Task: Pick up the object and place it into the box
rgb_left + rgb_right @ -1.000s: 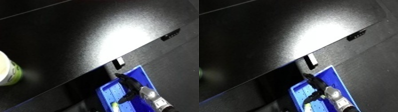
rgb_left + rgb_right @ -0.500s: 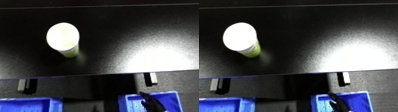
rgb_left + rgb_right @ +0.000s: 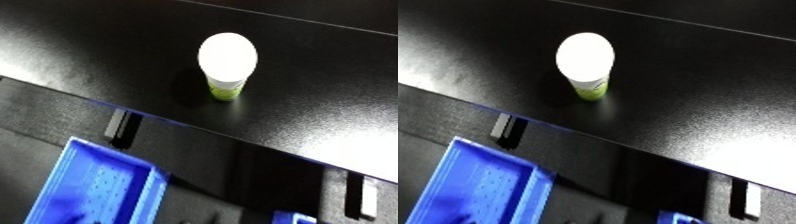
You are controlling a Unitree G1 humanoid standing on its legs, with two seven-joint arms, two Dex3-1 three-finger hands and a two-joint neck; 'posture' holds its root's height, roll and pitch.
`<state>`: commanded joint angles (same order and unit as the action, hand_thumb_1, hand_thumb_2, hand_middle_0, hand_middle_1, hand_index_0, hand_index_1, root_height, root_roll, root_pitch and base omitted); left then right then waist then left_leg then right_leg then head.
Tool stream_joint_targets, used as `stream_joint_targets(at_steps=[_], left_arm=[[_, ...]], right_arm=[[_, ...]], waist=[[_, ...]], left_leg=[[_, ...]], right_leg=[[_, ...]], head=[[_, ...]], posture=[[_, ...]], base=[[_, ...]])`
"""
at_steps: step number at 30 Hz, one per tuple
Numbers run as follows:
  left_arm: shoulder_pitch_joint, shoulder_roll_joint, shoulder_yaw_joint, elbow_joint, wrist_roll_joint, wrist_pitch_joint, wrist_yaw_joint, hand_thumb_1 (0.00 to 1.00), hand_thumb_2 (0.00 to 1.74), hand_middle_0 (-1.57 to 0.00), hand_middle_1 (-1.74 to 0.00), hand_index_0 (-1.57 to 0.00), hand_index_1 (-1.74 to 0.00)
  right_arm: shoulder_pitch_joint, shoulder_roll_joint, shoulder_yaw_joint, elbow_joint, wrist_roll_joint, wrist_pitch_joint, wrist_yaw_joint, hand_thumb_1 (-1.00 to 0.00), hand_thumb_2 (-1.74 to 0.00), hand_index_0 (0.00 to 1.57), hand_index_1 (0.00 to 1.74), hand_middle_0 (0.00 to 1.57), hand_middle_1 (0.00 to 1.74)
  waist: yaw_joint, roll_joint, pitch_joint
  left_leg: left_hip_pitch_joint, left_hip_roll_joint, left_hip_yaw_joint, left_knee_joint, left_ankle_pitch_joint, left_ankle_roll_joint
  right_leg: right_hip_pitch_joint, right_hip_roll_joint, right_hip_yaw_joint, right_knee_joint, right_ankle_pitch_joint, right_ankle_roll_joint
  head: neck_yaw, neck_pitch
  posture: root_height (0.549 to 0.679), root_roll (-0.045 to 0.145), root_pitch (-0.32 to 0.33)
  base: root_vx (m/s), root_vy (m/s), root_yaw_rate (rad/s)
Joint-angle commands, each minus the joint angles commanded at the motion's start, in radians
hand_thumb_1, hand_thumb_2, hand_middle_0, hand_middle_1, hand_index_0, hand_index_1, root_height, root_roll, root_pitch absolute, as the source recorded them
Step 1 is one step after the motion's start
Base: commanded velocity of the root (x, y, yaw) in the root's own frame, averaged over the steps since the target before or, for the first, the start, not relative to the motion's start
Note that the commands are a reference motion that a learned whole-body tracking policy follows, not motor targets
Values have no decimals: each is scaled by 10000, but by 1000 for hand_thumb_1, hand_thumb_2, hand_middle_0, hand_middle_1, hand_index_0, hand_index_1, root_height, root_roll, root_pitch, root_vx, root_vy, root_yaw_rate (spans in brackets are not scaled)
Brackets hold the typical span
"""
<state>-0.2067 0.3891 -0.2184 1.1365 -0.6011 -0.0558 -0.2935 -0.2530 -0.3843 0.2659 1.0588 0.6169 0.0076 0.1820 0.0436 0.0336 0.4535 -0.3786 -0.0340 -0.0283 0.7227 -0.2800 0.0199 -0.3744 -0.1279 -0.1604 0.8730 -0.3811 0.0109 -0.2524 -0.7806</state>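
A small open container [image 3: 227, 62] with a white inside and a yellow-green body stands upright on the black table [image 3: 107, 55], near its front edge. Below the table edge at the lower left lies a blue bin [image 3: 93, 187]; nothing shows in the part of it in view. A small corner of a second blue bin [image 3: 680, 218] shows at the bottom edge. Neither hand appears in either view.
A strong light glare [image 3: 355, 150] lies on the table surface at the right. Black bracket slots [image 3: 120, 127] sit under the table's front edge, another [image 3: 746, 199] at the lower right.
The camera has swung left and tilted, so the whole picture has shifted. The right hand, seen over the right blue bin earlier, has left the view. The container has not moved on the table.
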Motion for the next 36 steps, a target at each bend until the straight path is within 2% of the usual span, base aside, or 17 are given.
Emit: stream_joint_targets(at_steps=[6, 9, 14, 18, 19, 21, 22, 23, 25, 26, 31, 32, 33, 34, 35, 36], left_arm=[[-83, 54, -11, -111, 58, -153, -101, 0, 0, 0, 0, 0, 0], [-140, 69, -43, -153, 129, -284, -248, 0, 0, 0, 0, 0, 0], [-207, 157, -227, -590, 532, -186, -1198, 0, 0, 0, 0, 0, 0], [-235, 500, -630, -1586, 845, 284, -2685, 0, 0, 0, 0, 0, 0], [-235, 500, -630, -1586, 845, 284, -2685, 0, 0, 0, 0, 0, 0], [-338, 1023, -1075, -2861, 945, 756, -3366, 0, 0, 0, 0, 0, 0], [-338, 1023, -1075, -2861, 945, 756, -3366, 0, 0, 0, 0, 0, 0], [-352, 1554, -1379, -4146, 761, 1221, -3564, 0, 0, 0, 0, 0, 0], [-578, 2103, -1683, -5278, 392, 1632, -3879, 0, 0, 0, 0, 0, 0], [-578, 2103, -1683, -5278, 392, 1632, -3879, 0, 0, 0, 0, 0, 0], [-710, 3481, -1742, -9773, -1672, 3668, -4511, 0, 0, 0, 0, 0, 0], [-738, 3604, -1688, -10477, -2268, 3948, -4750, 0, 0, 0, 0, 0, 0], [-811, 3712, -1600, -11625, -3424, 4318, -5207, 0, 0, 0, 0, 0, 0], [-851, 3694, -1566, -12074, -3941, 4422, -5395, 0, 0, 0, 0, 0, 0], [-851, 3694, -1566, -12074, -3941, 4422, -5395, 0, 0, 0, 0, 0, 0], [-975, 3576, -1531, -12713, -4784, 4493, -5573, 0, 0, 0, 0, 0, 0]], right_arm=[[7, 47, -7, 306, 92, -107, 30, 0, 0, 0, 0, 0, 0], [14, 56, -21, 459, 89, -150, 71, 0, 0, 0, 0, 0, 0], [104, 36, -76, 600, -43, -178, 156, 0, 0, 0, 0, 0, 0], [258, -98, -127, 475, -123, -117, 185, 0, 0, 0, 0, 0, 0], [258, -98, -127, 475, -123, -117, 185, 0, 0, 0, 0, 0, 0], [349, -226, -159, 353, -109, -76, 167, 0, 0, 0, 0, 0, 0], [349, -226, -159, 353, -109, -76, 167, 0, 0, 0, 0, 0, 0], [408, -310, -177, 316, -29, -86, 166, 0, 0, 0, 0, 0, 0], [497, -398, -165, 276, 109, -102, 174, 0, 0, 0, 0, 0, 0], [497, -398, -165, 276, 109, -102, 174, 0, 0, 0, 0, 0, 0], [683, -551, -212, 255, 511, -187, 192, 0, 0, 0, 0, 0, 0], [719, -567, -206, 277, 597, -214, 200, 0, 0, 0, 0, 0, 0], [764, -573, -190, 361, 770, -279, 230, 0, 0, 0, 0, 0, 0], [766, -560, -178, 431, 845, -316, 247, 0, 0, 0, 0, 0, 0], [766, -560, -178, 431, 845, -316, 247, 0, 0, 0, 0, 0, 0], [732, -515, -151, 588, 970, -384, 284, 0, 0, 0, 0, 0, 0]], waist=[[48, -45, 22], [63, -73, 33], [68, -85, 56], [65, -20, 87], [65, -20, 87], [78, 72, 144], [78, 72, 144], [110, 134, 179], [136, 188, 186], [136, 188, 186], [324, 299, 296], [359, 307, 302], [425, 305, 307], [455, 298, 303], [455, 298, 303], [502, 276, 292]], left_leg=[[49, 0, -35, 30, -45, 27], [76, 1, -62, 73, -86, 41], [160, 15, -71, 143, -185, 85], [218, 30, -63, 99, -221, 93], [218, 30, -63, 99, -221, 93], [235, 32, -46, 53, -233, 94], [235, 32, -46, 53, -233, 94], [222, 23, -45, 43, -243, 89], [201, 6, -61, 37, -253, 79], [201, 6, -61, 37, -253, 79], [179, -79, -169, 4, -263, 58], [174, -100, -195, 1, -270, 61], [167, -139, -240, -1, -293, 67], [164, -156, -261, -4, -305, 70], [164, -156, -261, -4, -305, 70], [153, -181, -298, -11, -321, 68]], right_leg=[[74, -44, -63, -2, -9, 45], [126, -63, -96, -6, -14, 64], [200, -118, -126, 12, -25, 126], [237, -160, -133, -35, 1, 211], [237, -160, -133, -35, 1, 211], [238, -217, -145, -66, 42, 288], [238, -217, -145, -66, 42, 288], [230, -257, -160, -73, 69, 335], [227, -305, -180, -78, 98, 381], [227, -305, -180, -78, 98, 381], [266, -420, -226, -115, 188, 460], [273, -445, -243, -120, 204, 469], [289, -485, -280, -133, 232, 483], [293, -499, -298, -140, 243, 485], [293, -499, -298, -140, 243, 485], [294, -507, -327, -149, 256, 479]], head=[[-478, -1028], [-689, -1216], [-814, -1084], [-803, -671], [-803, -671], [-577, -355], [-577, -355], [-429, -214], [-92, 62], [-92, 62], [791, 747], [974, 907], [1210, 1056], [1348, 1151], [1348, 1151], [1534, 1292]], posture=[[627, 47, -72], [627, 46, -77], [627, 44, -83], [627, 43, -83], [627, 43, -83], [628, 42, -81], [628, 42, -81], [628, 41, -80], [628, 40, -78], [628, 40, -78], [629, 37, -78], [630, 36, -77], [630, 35, -77], [630, 35, -76], [630, 35, -76], [630, 34, -74]], base=[[8, 4, 12], [20, 4, -6], [21, 15, -18], [5, 40, -49], [-3, 47, -43], [-14, 42, -6], [-18, 41, 2], [-17, 26, 24], [-19, 15, 65], [-18, 11, 76], [-8, -11, 133], [4, -32, 145], [6, -41, 111], [5, -45, 93], [5, -45, 93], [1, -44, 55]])
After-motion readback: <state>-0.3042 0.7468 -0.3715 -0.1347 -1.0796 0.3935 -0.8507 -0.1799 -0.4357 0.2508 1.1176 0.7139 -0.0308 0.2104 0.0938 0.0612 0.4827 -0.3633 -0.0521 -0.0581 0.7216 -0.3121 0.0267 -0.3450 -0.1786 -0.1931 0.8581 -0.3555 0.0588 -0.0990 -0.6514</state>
